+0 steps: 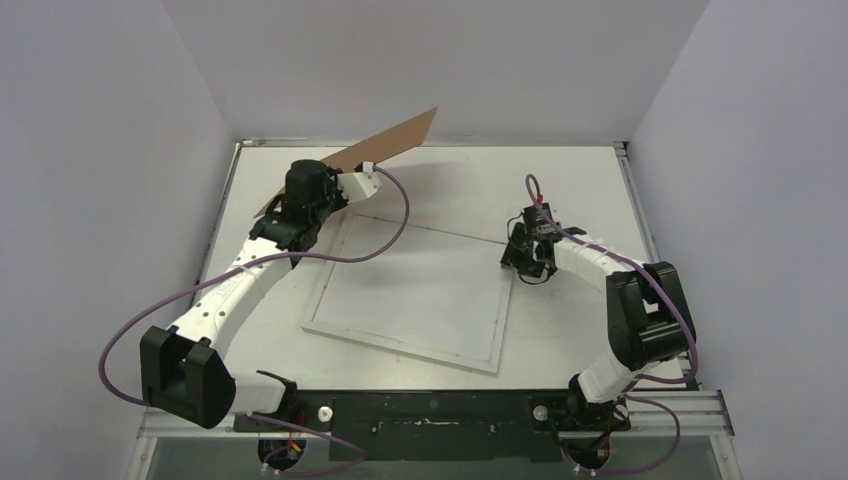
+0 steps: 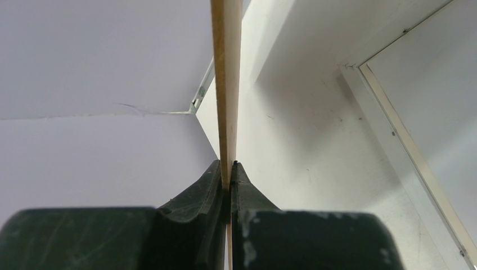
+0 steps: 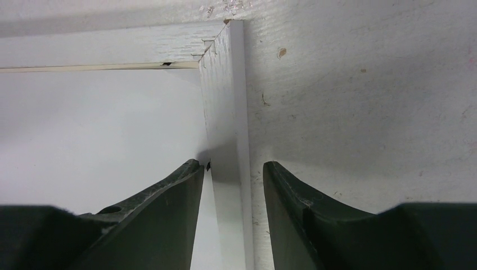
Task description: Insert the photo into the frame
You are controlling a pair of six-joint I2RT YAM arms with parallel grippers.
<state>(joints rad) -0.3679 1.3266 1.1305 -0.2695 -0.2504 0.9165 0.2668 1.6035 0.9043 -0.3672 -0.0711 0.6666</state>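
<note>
The left gripper [image 2: 228, 169] is clamped shut on the thin edge of a backing board [image 2: 226, 84]. In its wrist view the board is seen edge-on as a pale tan strip of pressed fibre, running straight out from between the 2 dark, scuffed plastic fingers [image 2: 191, 197]. From above, the board [image 1: 385, 150] is shown as a flat, plain brown rectangle, held tilted off the table [image 1: 560, 180] and reaching beyond this gripper toward the far wall.

The right gripper [image 3: 230, 166] is lowered over the frame [image 3: 225, 101] with its jaws parted. 1 finger [image 3: 152, 214] is set at the inner edge of the narrow white border and the other stands just outside it with a gap, so nothing is gripped. Just ahead of the fingertips, the border's painted, faintly grained strips are joined at a mitred corner with small chips along the seam. To the outer side of this gripper, the white table top is marked with specks and scratches.

The frame [image 1: 400, 345] is laid flat on the table between the 2 grippers, a large rectangle turned slightly askew. Whether the pale surface inside its border is the photo cannot be told.
</note>
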